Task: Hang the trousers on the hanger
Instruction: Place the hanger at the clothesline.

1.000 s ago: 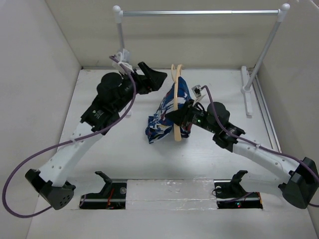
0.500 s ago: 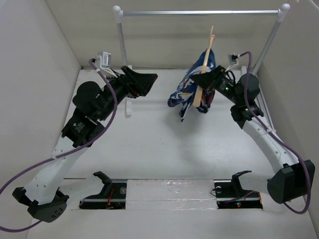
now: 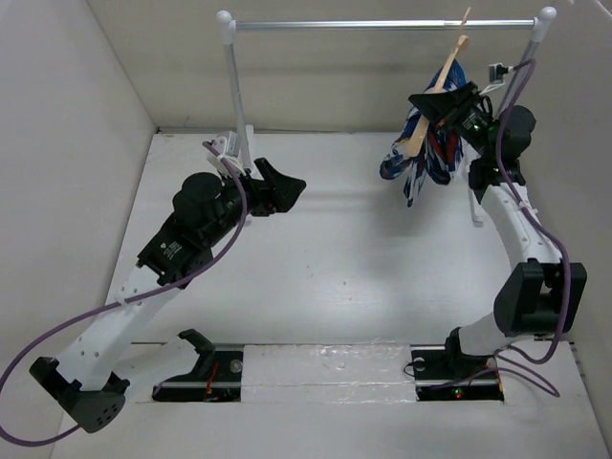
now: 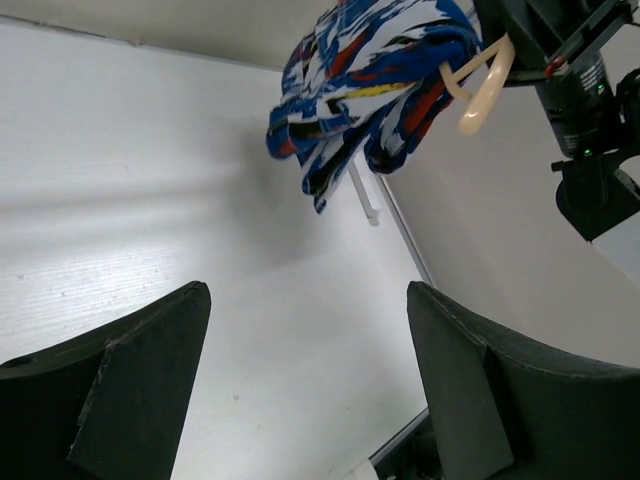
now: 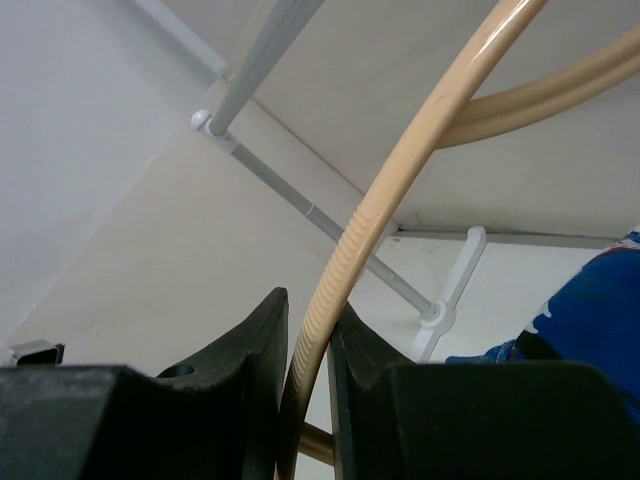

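Observation:
The tan hanger (image 3: pixel 442 84) is raised at the back right, its top end at the silver rail (image 3: pixel 382 24). The printed trousers (image 3: pixel 421 158) hang draped over it, clear of the table. My right gripper (image 3: pixel 432 100) is shut on the hanger's ribbed arm (image 5: pixel 340 270). In the left wrist view the trousers (image 4: pixel 370 80) and the hanger's end (image 4: pixel 485 90) show at the top. My left gripper (image 3: pixel 287 182) is open and empty, high over the table's left middle, well apart from the trousers.
The rail rests on two white posts, left (image 3: pixel 231 86) and right (image 3: pixel 507 96), each with a white foot on the table. White walls close in the left, back and right sides. The white table (image 3: pixel 325 277) lies between the arms.
My right gripper has lifted the hanger with the trousers from the table's middle up and right to the rail. My left arm swung about and sits lower and more central now.

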`<state>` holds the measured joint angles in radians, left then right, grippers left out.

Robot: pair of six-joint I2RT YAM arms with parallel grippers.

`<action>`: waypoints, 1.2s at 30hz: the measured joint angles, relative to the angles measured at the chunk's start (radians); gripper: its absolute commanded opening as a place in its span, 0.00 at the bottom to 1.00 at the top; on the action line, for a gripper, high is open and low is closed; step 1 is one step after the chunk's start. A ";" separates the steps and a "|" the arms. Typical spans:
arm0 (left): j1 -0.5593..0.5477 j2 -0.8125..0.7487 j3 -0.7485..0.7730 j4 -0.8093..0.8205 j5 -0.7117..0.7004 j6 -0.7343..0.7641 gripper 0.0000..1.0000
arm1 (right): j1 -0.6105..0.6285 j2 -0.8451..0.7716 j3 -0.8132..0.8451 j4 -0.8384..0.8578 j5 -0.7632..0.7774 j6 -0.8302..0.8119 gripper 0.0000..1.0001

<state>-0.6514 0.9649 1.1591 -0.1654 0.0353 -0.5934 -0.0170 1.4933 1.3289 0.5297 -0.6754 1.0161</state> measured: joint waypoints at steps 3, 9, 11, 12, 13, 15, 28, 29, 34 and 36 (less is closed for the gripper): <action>0.000 -0.023 -0.022 -0.013 -0.007 0.002 0.75 | -0.048 0.020 0.009 0.035 -0.024 0.036 0.00; 0.000 -0.029 -0.025 -0.020 -0.014 0.007 0.75 | -0.109 0.093 0.041 0.130 -0.045 0.095 0.00; 0.000 -0.029 -0.025 -0.020 -0.013 0.008 0.75 | -0.121 0.113 0.051 0.141 -0.052 0.111 0.00; 0.000 -0.029 -0.025 -0.019 -0.013 0.008 0.75 | -0.127 0.121 0.056 0.147 -0.056 0.120 0.00; 0.000 -0.028 -0.025 -0.019 -0.013 0.008 0.75 | -0.134 0.129 0.058 0.152 -0.059 0.129 0.00; 0.000 -0.024 -0.025 -0.018 -0.013 0.008 0.75 | -0.148 0.139 0.059 0.153 -0.066 0.139 0.00; 0.000 0.003 -0.041 -0.007 -0.009 0.003 0.75 | -0.298 0.171 0.054 0.247 -0.096 0.208 0.13; 0.000 0.005 -0.041 -0.006 -0.008 0.002 0.75 | -0.300 0.176 0.049 0.255 -0.099 0.209 0.22; 0.000 0.018 -0.041 -0.004 -0.010 0.001 0.76 | -0.303 0.183 -0.004 0.335 -0.120 0.195 0.48; 0.000 0.022 -0.041 -0.003 -0.010 0.001 0.77 | -0.313 0.172 -0.025 0.354 -0.128 0.179 0.51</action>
<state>-0.6514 0.9871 1.1183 -0.1688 0.0254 -0.5922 -0.3302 1.6650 1.3037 0.8837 -0.8036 1.1946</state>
